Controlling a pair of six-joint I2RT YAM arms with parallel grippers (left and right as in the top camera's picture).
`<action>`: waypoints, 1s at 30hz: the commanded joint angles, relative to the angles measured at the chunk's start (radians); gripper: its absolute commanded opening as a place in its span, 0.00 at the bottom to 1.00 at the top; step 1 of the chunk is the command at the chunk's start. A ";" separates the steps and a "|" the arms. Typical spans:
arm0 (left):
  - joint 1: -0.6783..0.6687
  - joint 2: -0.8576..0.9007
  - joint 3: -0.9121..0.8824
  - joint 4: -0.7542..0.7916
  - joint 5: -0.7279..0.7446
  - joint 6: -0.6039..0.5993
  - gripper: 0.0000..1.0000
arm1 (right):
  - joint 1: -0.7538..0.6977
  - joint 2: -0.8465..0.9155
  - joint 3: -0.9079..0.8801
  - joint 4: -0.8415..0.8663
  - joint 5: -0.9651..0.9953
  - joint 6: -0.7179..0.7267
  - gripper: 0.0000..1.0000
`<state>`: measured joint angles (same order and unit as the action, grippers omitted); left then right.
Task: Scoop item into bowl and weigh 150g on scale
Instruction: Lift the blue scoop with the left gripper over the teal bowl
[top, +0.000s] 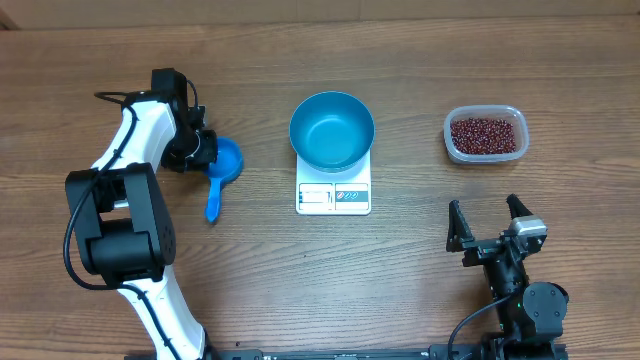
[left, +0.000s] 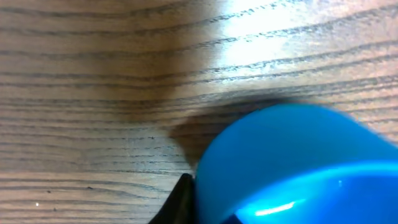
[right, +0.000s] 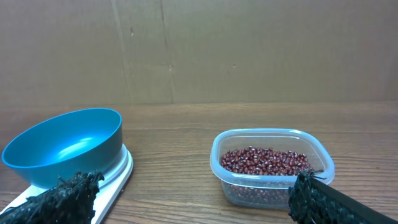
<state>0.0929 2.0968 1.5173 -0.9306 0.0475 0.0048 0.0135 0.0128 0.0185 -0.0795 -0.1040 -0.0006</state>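
Note:
The blue bowl (top: 332, 130) (right: 65, 146) sits empty on the white scale (top: 333, 196) (right: 113, 179) at the table's centre. Dark red-brown beans (top: 485, 134) (right: 264, 160) fill a clear plastic tub (top: 449, 141) (right: 273, 134) at the right. A small blue scoop (top: 226, 163) (left: 292, 162) lies left of the scale, handle pointing toward the front. My left gripper (top: 211, 152) is shut on the scoop's cup; one black finger (left: 180, 202) presses against its wall. My right gripper (top: 490, 216) (right: 189, 205) hangs open in front of the tub, holding nothing.
The wooden table top (top: 400, 290) carries only these items. A cardboard wall (right: 199, 50) stands behind the table in the right wrist view.

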 joint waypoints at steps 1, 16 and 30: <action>-0.002 0.016 0.021 0.000 -0.003 0.003 0.04 | -0.003 -0.010 -0.010 0.003 0.006 -0.008 1.00; -0.002 0.014 0.306 -0.266 -0.002 -0.007 0.04 | -0.003 -0.010 -0.010 0.003 0.006 -0.008 1.00; -0.002 0.014 0.890 -0.745 0.232 -0.447 0.04 | -0.003 -0.010 -0.010 0.003 0.006 -0.008 1.00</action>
<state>0.0929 2.1120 2.3760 -1.6539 0.1738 -0.3161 0.0135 0.0128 0.0185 -0.0795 -0.1040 -0.0006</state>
